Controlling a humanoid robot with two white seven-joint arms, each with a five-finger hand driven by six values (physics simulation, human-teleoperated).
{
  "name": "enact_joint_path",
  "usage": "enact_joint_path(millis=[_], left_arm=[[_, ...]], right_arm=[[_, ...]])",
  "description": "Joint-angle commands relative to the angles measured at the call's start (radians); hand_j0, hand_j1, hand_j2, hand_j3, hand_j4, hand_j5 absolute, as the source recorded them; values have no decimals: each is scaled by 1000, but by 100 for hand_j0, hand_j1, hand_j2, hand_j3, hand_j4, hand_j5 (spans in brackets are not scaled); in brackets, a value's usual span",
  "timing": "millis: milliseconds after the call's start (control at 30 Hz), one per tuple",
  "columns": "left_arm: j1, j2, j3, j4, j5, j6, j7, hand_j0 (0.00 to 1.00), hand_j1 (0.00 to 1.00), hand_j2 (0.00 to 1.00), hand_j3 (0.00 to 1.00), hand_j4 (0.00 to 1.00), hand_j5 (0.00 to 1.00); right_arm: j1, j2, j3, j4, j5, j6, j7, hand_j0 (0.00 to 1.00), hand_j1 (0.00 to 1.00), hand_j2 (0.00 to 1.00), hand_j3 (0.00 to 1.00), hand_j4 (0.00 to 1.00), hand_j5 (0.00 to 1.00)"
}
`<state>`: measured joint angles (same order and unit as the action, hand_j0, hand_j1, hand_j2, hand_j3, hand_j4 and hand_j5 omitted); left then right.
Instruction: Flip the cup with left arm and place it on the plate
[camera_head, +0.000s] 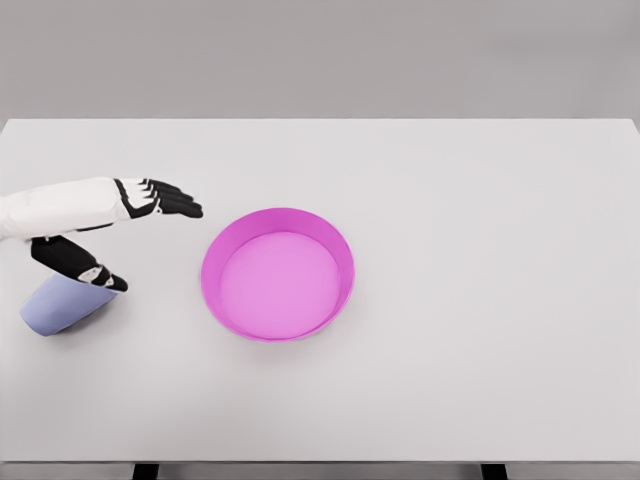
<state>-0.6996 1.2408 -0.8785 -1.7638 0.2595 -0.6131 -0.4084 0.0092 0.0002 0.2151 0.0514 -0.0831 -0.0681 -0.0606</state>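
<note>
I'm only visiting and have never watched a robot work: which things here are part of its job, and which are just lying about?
Part of the job:
- cup, pale blue, at the table's left
- plate, pink, mid-table, nothing on it
- left hand, fingers spread, over the cup

Just there:
- table, white; nothing else lies on it

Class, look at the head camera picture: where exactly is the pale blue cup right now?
The cup sits at the table's left edge, just under the left hand's thumb, left of the pink plate and apart from it.
</note>
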Motion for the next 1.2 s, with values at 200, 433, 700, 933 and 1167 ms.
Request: enact_joint_path(millis=[200, 433, 700, 933, 1167], left_arm=[[14, 45, -5, -2, 219, 2, 0, 100, 100, 100, 100, 100, 100], [110, 37, -7, -2, 402, 2, 5, 100, 100, 100, 100, 100, 100], [206, 37, 15, -2, 438, 2, 422, 100, 100, 100, 100, 100, 100], [318, 48, 85, -2, 317, 10, 389, 100, 100, 100, 100, 100, 100], [439, 59, 130, -2, 326, 131, 329, 100, 100, 100, 100, 100, 100]], right_arm=[[15, 0, -5, 2, -1, 1, -1, 100, 100, 100, 100, 100, 100], [15, 0, -5, 2, -1, 1, -1, 100, 100, 100, 100, 100, 100], [15, 0, -5, 2, -1, 1, -1, 100, 100, 100, 100, 100, 100], [15, 0, -5, 2, -1, 1, -1, 100, 100, 100, 100, 100, 100], [15, 0, -5, 2, -1, 1, -1, 100, 100, 100, 100, 100, 100]])
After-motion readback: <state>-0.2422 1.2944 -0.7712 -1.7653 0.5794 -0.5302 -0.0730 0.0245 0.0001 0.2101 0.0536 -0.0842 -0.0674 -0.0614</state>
